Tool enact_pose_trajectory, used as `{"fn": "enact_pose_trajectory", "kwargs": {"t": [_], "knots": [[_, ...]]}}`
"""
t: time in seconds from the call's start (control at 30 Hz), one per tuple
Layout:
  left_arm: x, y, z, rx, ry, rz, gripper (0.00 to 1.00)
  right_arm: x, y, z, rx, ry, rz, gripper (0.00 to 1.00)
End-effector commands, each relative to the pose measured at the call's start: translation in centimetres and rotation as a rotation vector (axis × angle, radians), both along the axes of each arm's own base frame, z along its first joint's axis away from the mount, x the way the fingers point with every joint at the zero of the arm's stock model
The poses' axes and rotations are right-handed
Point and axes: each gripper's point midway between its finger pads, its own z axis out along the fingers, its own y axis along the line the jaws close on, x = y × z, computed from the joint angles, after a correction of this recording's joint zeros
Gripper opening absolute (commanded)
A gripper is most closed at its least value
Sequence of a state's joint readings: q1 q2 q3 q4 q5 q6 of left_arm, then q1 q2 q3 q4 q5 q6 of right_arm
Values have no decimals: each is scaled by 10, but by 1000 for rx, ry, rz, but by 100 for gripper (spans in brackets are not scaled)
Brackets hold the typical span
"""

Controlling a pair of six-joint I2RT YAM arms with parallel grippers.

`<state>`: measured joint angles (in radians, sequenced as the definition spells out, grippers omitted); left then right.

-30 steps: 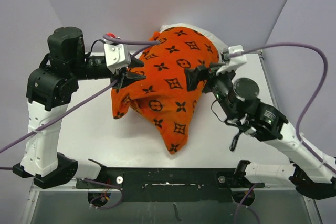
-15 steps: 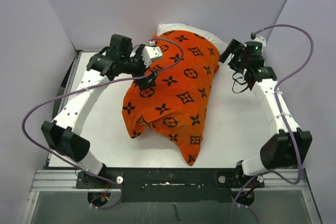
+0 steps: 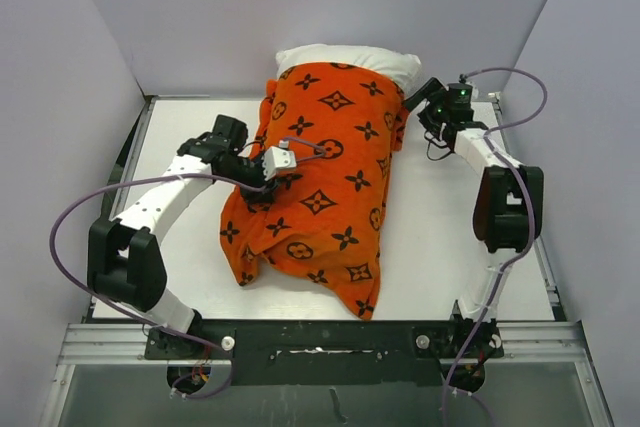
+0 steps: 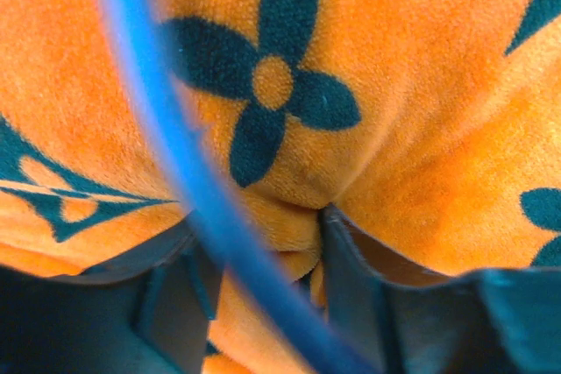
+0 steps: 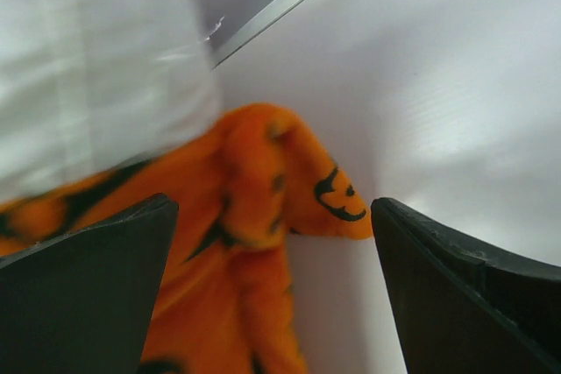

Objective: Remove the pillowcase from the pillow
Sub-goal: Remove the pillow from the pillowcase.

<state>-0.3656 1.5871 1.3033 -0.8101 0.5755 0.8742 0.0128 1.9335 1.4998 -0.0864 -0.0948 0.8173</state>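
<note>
Left side: the dark left fingers (image 4: 351,291) press into the left flank of the orange cover, drawn narrow and pinching a raised fold of its plush.
Centre: the pillowcase (image 3: 330,182), a large bright-orange plush fabric cover printed with black flowers and diamonds, lies lengthwise on the white worktop (image 3: 445,237), rumpled and slack at its near end.
Far centre: the pillow (image 3: 345,55), a plump plain white cushion, shows bare only at the far end. The rest is inside the cover.
Right side: the dark right fingers (image 5: 88,304) stand wide apart and hold nothing, just beside the far right corner where the orange hem meets the white cushion.
Step in hand: probably anchoring the bare cushion end while the cover is drawn towards the near edge.
Doing it well: close the right fingers on white cushion only, clear of the orange hem. Keep the left pinch on fabric alone, and pull low along the cushion's length.
Risk: a shallow pinch may slip off the plush.
</note>
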Motion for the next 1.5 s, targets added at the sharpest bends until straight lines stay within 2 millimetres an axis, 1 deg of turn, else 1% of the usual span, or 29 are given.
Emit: {"fn": "enact_pose_trajectory", "kwargs": {"t": [0.0, 0.03, 0.1, 0.23, 0.27, 0.3, 0.37, 0.47, 0.53, 0.6, 0.73, 0.77, 0.8, 0.83, 0.9, 0.93, 1.0, 1.03, 1.1, 1.17, 1.2, 1.27, 1.33, 1.4, 1.47], "knots": [[-25, 53, -40, 167, 93, -16, 24, 52, 15, 51, 161, -285, -4, 98], [-25, 58, -40, 166, 98, -11, 20, 60, 21, 57, 183, -334, 10, 98], [-21, 66, -42, 165, 104, 2, 15, 76, 37, 72, 216, -450, 73, 98], [-9, 81, -42, 168, 97, 29, 10, 94, 63, 102, 308, -642, 173, 98], [-7, 85, -41, 170, 96, 35, 10, 97, 69, 106, 341, -679, 197, 98], [-4, 88, -40, 172, 93, 39, 9, 100, 75, 114, 379, -718, 225, 98], [1, 92, -38, 173, 85, 48, 7, 104, 88, 118, 450, -757, 268, 98], [7, 94, -33, 166, 64, 54, 6, 99, 115, 129, 504, -800, 354, 98], [11, 92, -28, 153, 47, 55, 6, 92, 133, 134, 518, -808, 404, 98], [15, 89, -23, 136, 33, 57, 5, 83, 147, 139, 555, -823, 437, 98], [18, 81, -13, 90, 27, 63, 3, 59, 177, 157, 660, -867, 544, 98], [18, 78, -11, 78, 25, 62, 2, 50, 189, 162, 668, -871, 589, 98], [18, 75, -8, 67, 22, 61, 2, 43, 196, 165, 666, -875, 617, 98], [18, 73, -6, 59, 19, 62, 2, 34, 200, 172, 659, -887, 637, 98], [17, 69, -1, 49, 8, 60, 1, 22, 205, 176, 647, -892, 653, 98], [16, 68, 1, 44, 0, 57, 0, 12, 206, 188, 648, -918, 667, 98], [15, 66, 7, 34, -16, 51, 0, -7, 213, 200, 659, -938, 710, 98], [14, 65, 10, 27, -22, 48, 0, -17, 221, 205, 657, -941, 744, 98], [10, 61, 19, 6, -33, 38, 0, -38, 245, 211, 633, -929, 822, 98], [4, 57, 27, -8, -43, 25, 0, -52, 273, 210, 585, -887, 901, 98], [0, 52, 32, -31, -43, 10, 0, -57, 285, 209, 559, -873, 932, 98], [-6, 48, 39, -43, -53, -4, 0, -64, 298, 211, 566, -868, 964, 98], [-10, 46, 45, -51, -72, -10, 0, -74, 303, 217, 611, -885, 986, 98], [-12, 46, 48, -54, -84, -14, 0, -88, 313, 219, 630, -894, 1022, 98], [-14, 47, 51, -55, -95, -17, 0, -107, 331, 218, 586, -880, 1089, 98]]}}
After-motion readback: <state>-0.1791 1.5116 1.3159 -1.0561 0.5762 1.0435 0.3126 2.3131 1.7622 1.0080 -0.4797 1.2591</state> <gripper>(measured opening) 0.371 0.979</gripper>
